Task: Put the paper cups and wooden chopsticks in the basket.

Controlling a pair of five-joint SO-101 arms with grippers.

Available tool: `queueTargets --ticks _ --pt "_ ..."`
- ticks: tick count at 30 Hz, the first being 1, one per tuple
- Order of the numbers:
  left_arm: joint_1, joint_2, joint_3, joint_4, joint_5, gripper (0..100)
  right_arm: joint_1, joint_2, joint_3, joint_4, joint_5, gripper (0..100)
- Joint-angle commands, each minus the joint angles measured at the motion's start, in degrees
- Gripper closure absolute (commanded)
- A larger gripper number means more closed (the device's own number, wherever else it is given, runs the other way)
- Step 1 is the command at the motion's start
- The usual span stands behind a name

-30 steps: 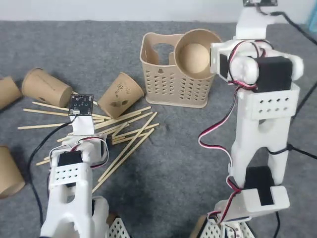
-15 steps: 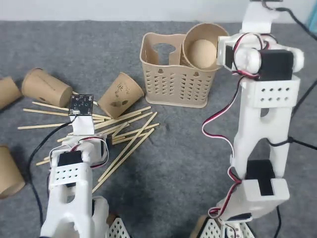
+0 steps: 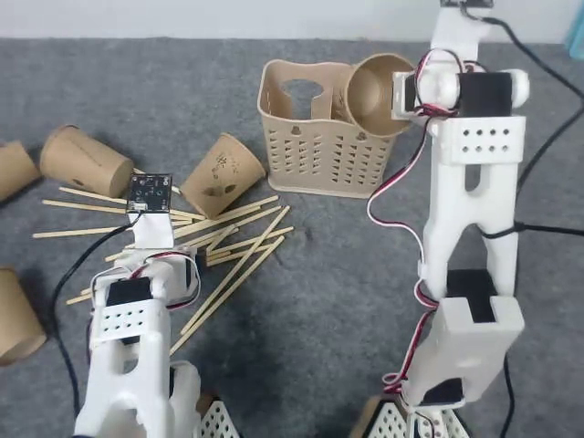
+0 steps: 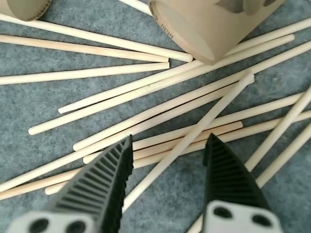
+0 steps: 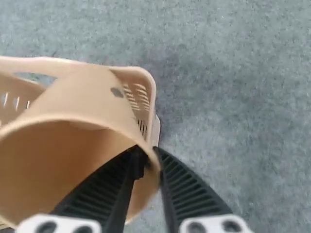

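Observation:
A brown paper cup [image 3: 376, 91] hangs tilted over the right end of the beige basket [image 3: 315, 157], pinched at its rim by my right gripper [image 5: 146, 167], which is starting to open. In the right wrist view the cup [image 5: 63, 155] sits just above the basket's corner [image 5: 141, 92]. Wooden chopsticks [image 3: 228, 246] lie scattered on the grey mat, with another cup [image 3: 222, 175] lying on its side among them. My left gripper [image 4: 167, 162] hovers open right over the chopsticks [image 4: 160, 116], near that cup [image 4: 214, 24].
More paper cups lie on the mat at the left: one [image 3: 84, 161] behind the chopsticks, one [image 3: 14, 169] at the edge, one [image 3: 18, 315] near the left arm's base. The mat in front of the basket is bare grey carpet [image 3: 338, 274].
The right arm has come down toward the basket with the cup, which has shifted slightly to the right over the basket's right end. The left arm has kept still.

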Motion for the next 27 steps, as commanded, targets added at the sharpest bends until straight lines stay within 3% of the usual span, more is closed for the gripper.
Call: queueTargets --ticks 1,4,11,14,18,20,23,27 --pt "0.44 0.00 -0.84 -1.32 0.35 77 -0.13 -2.86 -5.01 -0.84 1.05 72.0" --pt "0.53 0.00 -0.84 -1.32 0.35 77 -0.31 -6.02 -9.58 2.24 1.23 64.7" --pt "0.53 0.00 -0.84 -1.41 0.35 77 -0.13 -13.85 -15.38 8.75 0.97 70.4" --pt "0.53 0.00 -0.84 -1.41 0.35 77 -0.04 -19.74 -7.30 8.75 0.88 78.3" --pt "0.44 0.00 -0.84 -1.41 0.35 77 -1.89 -30.29 7.38 8.57 0.79 99.8" --pt "0.44 0.00 -0.84 -1.41 0.35 77 -3.74 -35.12 14.77 8.40 1.14 96.1" --pt "0.44 0.00 -0.84 -1.41 0.35 77 -7.16 -41.27 25.67 7.60 1.23 99.2" --pt "0.44 0.00 -0.84 -1.41 0.35 77 -12.09 -48.40 41.76 -0.04 5.63 99.1"
